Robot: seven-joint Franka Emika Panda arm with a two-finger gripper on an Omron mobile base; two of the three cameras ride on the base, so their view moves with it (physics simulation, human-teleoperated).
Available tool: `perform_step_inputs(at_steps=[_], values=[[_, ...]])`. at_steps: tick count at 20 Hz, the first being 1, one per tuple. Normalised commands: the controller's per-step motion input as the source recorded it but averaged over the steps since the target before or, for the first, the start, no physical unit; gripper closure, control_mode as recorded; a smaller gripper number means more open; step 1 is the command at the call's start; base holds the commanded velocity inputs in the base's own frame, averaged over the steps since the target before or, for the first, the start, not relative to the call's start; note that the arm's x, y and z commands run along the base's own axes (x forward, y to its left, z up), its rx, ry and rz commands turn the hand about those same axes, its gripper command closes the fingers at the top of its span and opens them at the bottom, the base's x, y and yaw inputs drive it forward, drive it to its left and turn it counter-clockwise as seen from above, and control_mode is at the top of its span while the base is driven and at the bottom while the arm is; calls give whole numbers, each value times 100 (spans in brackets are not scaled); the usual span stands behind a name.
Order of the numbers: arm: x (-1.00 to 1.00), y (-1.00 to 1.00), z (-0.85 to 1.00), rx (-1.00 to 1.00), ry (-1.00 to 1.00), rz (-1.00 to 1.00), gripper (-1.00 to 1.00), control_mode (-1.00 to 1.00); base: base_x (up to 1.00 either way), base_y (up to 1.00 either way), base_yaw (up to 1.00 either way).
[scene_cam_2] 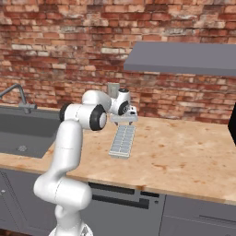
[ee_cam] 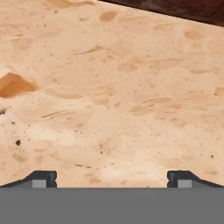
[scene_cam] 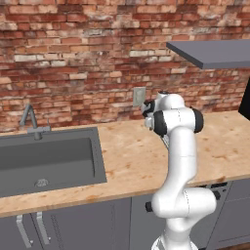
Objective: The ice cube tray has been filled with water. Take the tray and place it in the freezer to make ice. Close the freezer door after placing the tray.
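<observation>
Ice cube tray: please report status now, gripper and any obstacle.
Gripper open, empty, above far end of ice cube tray. Tray flat on counter, not yet grasped. Nothing in the way.

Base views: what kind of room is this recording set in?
A simulated kitchen, most likely: a sink with a faucet set in a stone-look counter, grey cabinets beneath, and an ice cube tray on the counter.

A grey sink (scene_cam: 49,163) with faucet (scene_cam: 30,118) sits in the speckled counter (scene_cam: 136,156) below a brick wall (scene_cam: 83,58).
</observation>
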Motion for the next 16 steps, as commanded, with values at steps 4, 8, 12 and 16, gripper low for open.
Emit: perform_step_inputs(at_steps=[4, 8, 12, 16], values=[[-44, 0, -18, 0, 8, 0, -100, -100, 0, 0, 0], [-74, -2, -20, 0, 5, 0, -100, -100, 0, 0, 0], [-84, 0, -25, 0, 4, 0, -100, -100, 0, 0, 0], [-92, 0, -17, 0, 1, 0, -100, -100, 0, 0, 0]])
